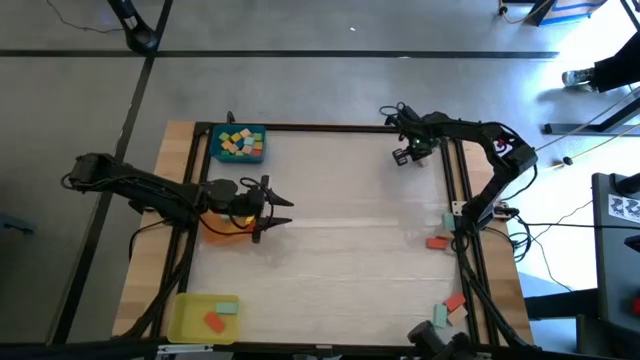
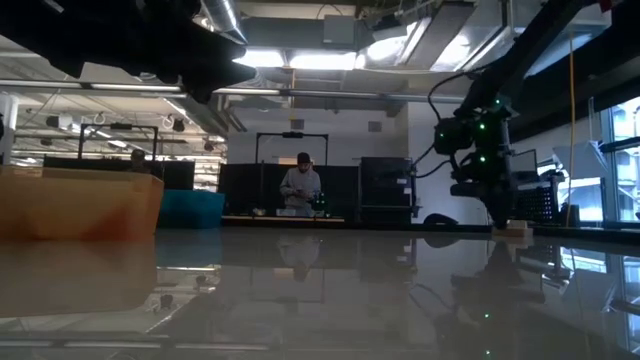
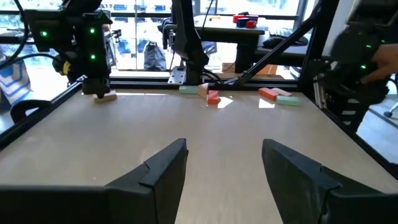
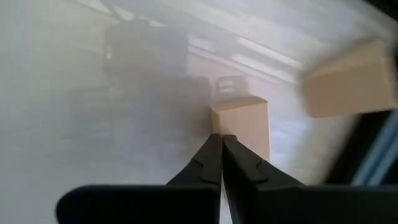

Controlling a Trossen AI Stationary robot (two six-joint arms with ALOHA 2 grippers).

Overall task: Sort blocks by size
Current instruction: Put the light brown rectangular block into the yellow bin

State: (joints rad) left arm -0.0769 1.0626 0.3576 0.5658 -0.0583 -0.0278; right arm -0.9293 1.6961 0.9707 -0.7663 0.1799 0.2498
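The right tool [image 4: 221,155] sits at the bench's far right corner with its fingers pinched together, empty; a pale block [image 4: 244,124] lies just beyond the tips, ungripped. The pick looks missed, so reopening and straddling the block seems needed. The left tool [image 1: 268,208] hovers open near the orange tray [image 1: 222,226].

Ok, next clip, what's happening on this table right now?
Two arms are sorting wooden blocks into trays. The right end effector is at the far right of the table with its fingers pressed shut, tips against a pale block on the tabletop rather than around it. The left end effector hangs open beside the orange tray. The blue tray already holds a pile of small blocks, the yellow tray two, and a few blocks lie along the right edge.
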